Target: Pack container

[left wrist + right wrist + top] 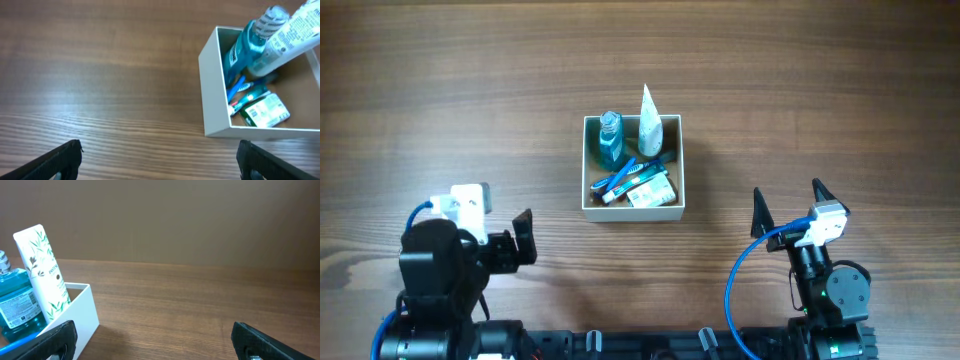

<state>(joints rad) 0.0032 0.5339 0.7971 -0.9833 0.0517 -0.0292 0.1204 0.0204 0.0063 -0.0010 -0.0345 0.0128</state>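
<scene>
The container (632, 211), a square shallow box with white walls and a brown floor, sits mid-table, between the two arms and a little farther out than both. Nothing lies loose on the wooden table (440, 80) around it, so the packing looks finished or close to it.

Inside I count one blue mouthwash bottle (610, 140) in the far-left corner and one white Pantene tube (650, 122) just to its right. The tube leans over the far wall with its tip past the rim. On the near part of the floor is one green-and-white packet (651, 191). Left of it is a blue toothbrush (618, 181) with a second slim piece showing red. I cannot tell whether that is a separate item.

The left gripper (159, 147) is near and left of the box, jaws spread wide with nothing between them. The right gripper (787, 190) is near and right of it, also released and empty.

If any tidying remains, the tube is the thing to watch, because a knock from the far side could tip it out. I would come down from above, press it gently inward, and keep the fingers off the thin walls so the box does not slide.
</scene>
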